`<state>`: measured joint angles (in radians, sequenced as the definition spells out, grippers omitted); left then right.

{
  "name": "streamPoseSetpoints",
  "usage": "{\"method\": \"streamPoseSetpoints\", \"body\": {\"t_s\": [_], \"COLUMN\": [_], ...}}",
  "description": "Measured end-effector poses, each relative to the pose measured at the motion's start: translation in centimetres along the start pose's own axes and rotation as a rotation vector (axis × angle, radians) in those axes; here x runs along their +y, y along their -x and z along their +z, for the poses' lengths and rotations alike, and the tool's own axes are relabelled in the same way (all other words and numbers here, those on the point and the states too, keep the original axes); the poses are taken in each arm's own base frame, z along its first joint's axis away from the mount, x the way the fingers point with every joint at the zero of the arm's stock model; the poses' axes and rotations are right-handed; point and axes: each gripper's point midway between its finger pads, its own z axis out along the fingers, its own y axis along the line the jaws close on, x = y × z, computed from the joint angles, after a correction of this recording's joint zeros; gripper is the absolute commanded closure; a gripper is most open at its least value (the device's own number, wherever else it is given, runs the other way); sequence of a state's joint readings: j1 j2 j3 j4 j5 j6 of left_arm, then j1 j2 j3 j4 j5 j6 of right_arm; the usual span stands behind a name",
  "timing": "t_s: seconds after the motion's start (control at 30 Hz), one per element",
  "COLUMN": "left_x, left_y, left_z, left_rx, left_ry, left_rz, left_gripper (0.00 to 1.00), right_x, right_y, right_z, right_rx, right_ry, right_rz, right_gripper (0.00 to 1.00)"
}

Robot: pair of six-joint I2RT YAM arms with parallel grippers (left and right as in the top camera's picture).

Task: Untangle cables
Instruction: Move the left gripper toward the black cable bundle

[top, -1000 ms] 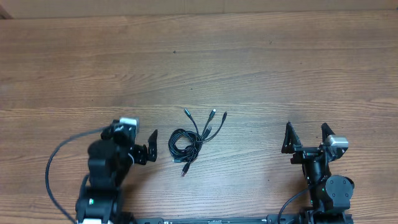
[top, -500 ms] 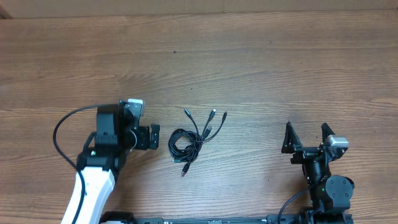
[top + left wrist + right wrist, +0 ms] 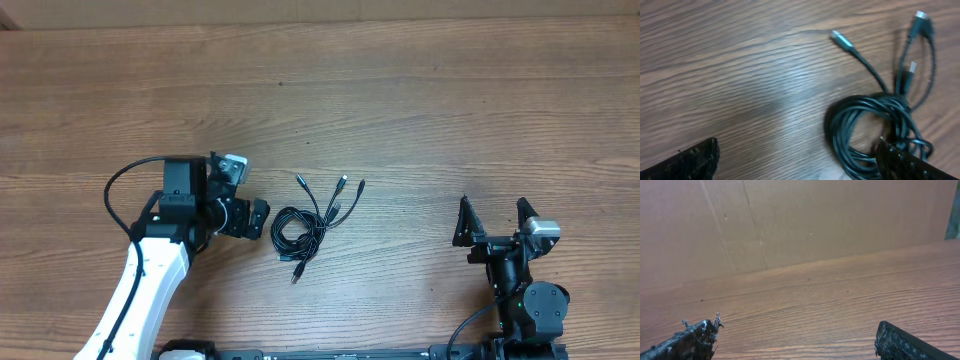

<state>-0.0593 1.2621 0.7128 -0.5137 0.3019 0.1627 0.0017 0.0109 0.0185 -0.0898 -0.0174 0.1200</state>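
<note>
The cables lie mid-table as a small black coil, with several plug ends fanning out on the far side and one end trailing toward me. In the left wrist view the coil fills the lower right and silvery plug tips point away. My left gripper hangs open just left of the coil; its right finger shows over the coil's near edge and its left finger over bare wood, with nothing held between them. My right gripper stands open, well to the right of the cables, empty.
The wooden table stretches in all directions around the coil. A brown cardboard wall stands along the far edge. The left arm's own thick black wire loops out to its left.
My left arm has reached forward and to the right, bringing its open gripper up beside the coil. The cables and the right arm have not moved.
</note>
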Motion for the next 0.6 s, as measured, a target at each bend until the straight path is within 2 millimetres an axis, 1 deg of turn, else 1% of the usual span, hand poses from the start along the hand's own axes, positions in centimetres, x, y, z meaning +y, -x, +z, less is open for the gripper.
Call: {"method": "streamPoseSetpoints", "body": {"t_s": [0.23,0.6], "left_x": [-1.6,-1.8], "left_y": [0.0,0.1], "left_z": [0.4,0.4], "left_rx": [0.004,-0.003], "left_ry": [-0.077,-0.088], "left_rz": [0.064,0.069], "left_gripper": [0.0,0.0], "right_x": [0.0,0.0], "right_y": [0.0,0.0], "right_z": [0.0,0.0], "right_rx": [0.0,0.0], "right_ry": [0.0,-0.002], "right_rz": [0.0,0.0], "right_gripper": [0.0,0.0]}}
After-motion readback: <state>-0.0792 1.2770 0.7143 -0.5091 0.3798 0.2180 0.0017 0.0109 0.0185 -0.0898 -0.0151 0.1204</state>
